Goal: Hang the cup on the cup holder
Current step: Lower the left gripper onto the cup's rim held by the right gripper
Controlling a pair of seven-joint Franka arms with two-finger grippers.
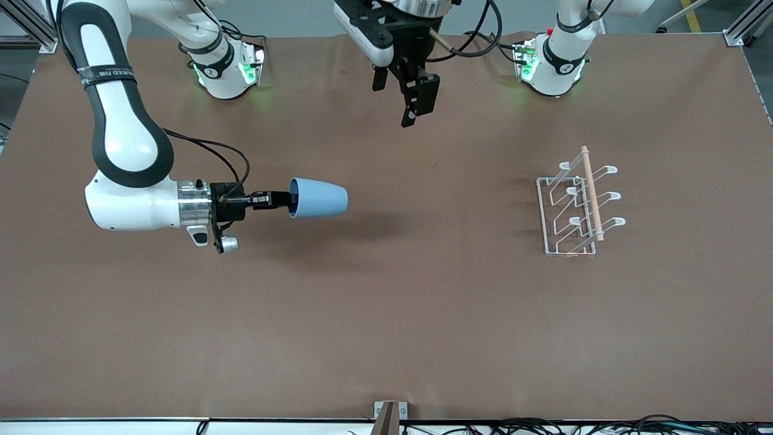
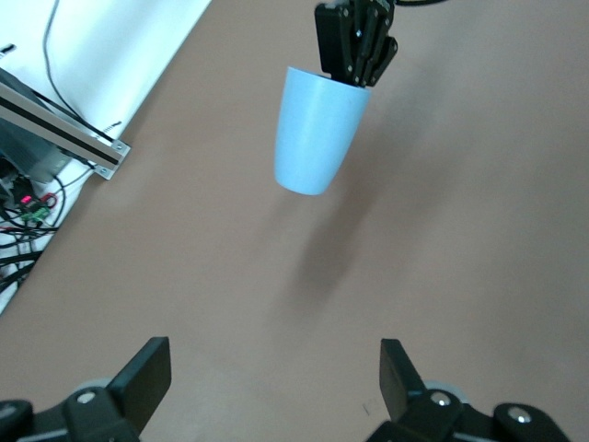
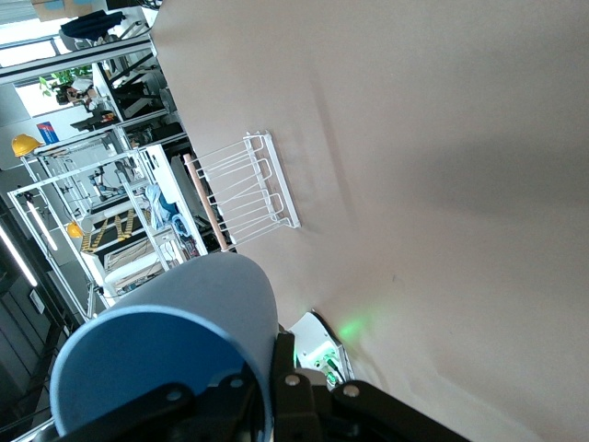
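**Mia:** Where is the small light-blue plastic cup (image 1: 318,198)?

**Ben:** It is up in the air, lying on its side over the brown table (image 1: 386,314), toward the right arm's end. Its dark shadow falls on the table under it. The open end faces the right gripper (image 1: 279,199), and the closed bottom points toward the white wire cup holder (image 1: 570,211).

**Mia:** Is the claw holding it?

**Ben:** Yes. The right gripper's two black fingers are pinched on the cup's rim. One finger goes inside the cup, so its tip is hidden.

**Mia:** Can you see inside the cup?

**Ben:** Yes. In the right wrist view the cup (image 3: 170,354) is very close and its inside and rim show.

**Mia:** And the cup holder?

**Ben:** It stands on the table toward the left arm's end, well apart from the cup. It has white pegs with round tips and a light wooden rod (image 1: 592,192) on top. No cup hangs on it.

**Mia:** What about the other claw?

**Ben:** The left gripper (image 1: 401,103) moves high over the table between the two arm bases. Its fingers (image 2: 147,378) are wide apart and hold nothing. The top of that arm is cut off.
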